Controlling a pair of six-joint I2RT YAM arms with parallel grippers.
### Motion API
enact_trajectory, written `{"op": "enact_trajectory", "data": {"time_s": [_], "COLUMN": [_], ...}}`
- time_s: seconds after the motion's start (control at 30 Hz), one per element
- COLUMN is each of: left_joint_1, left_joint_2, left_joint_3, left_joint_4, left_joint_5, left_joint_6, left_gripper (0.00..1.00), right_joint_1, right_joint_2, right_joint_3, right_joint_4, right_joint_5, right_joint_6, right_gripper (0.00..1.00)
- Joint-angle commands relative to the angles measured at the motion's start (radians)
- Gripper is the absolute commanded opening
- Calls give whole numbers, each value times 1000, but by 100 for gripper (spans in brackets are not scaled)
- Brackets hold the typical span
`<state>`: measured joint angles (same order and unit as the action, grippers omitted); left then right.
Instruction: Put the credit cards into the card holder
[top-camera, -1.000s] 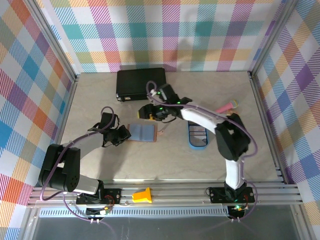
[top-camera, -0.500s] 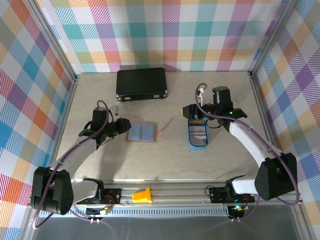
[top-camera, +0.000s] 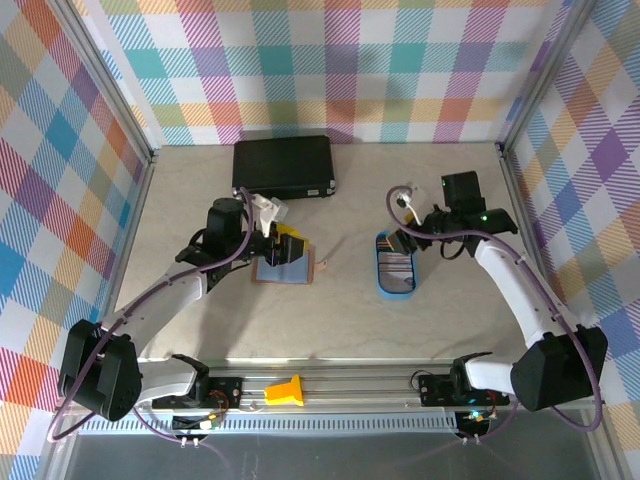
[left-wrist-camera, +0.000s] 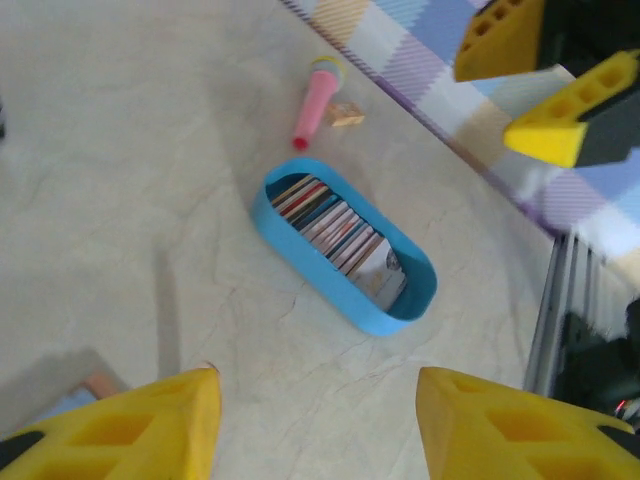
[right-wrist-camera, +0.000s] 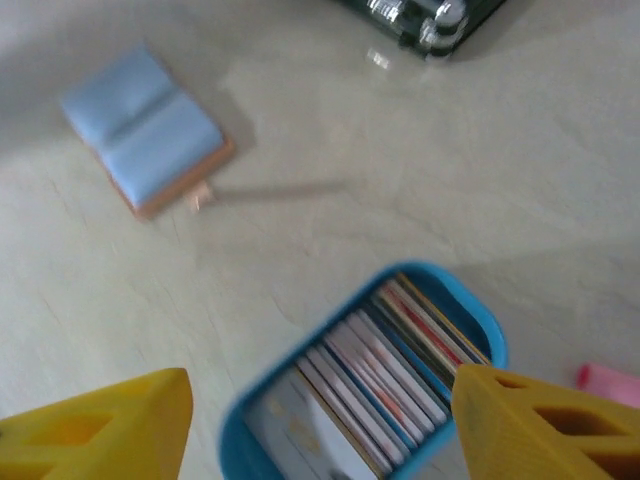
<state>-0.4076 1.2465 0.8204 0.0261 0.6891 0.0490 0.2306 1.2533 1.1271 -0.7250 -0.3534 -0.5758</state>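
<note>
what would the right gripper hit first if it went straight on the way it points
Most likely the bare table top between the blue tray and the card holder: the right wrist view has it ahead of the open right gripper. Depth is unclear, so the tray's rim might touch first.

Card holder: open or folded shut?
Open. The card holder lies spread flat, both bluish inner panels facing up either side of the centre fold.
</note>
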Motion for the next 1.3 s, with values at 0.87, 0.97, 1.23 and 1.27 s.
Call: {"op": "enact_trajectory", "data": {"time_s": [0.87,0.97,1.23,1.27], "left_joint_1": [-108,-109,-115,-115], "left_joint_2": [131,143,154,155], "left_joint_3": [-116,-107,-105,-105], "left_joint_4": [94,73,41,41], "left_joint_5": [160,161,152,153], "left_joint_6": [593,607,644,646], "left_gripper": [58,58,58,58], "right_joint_1": [59,65,69,69], "right_joint_2": [358,383,419,421], "right_joint_3": [-158,-152,-110,-107], "right_joint_4": [156,150,62,60], "right_joint_5": [201,206,127,123], "right_joint_6": [-781,-796,-792,-789], "right_gripper": [68,68,70,70]}}
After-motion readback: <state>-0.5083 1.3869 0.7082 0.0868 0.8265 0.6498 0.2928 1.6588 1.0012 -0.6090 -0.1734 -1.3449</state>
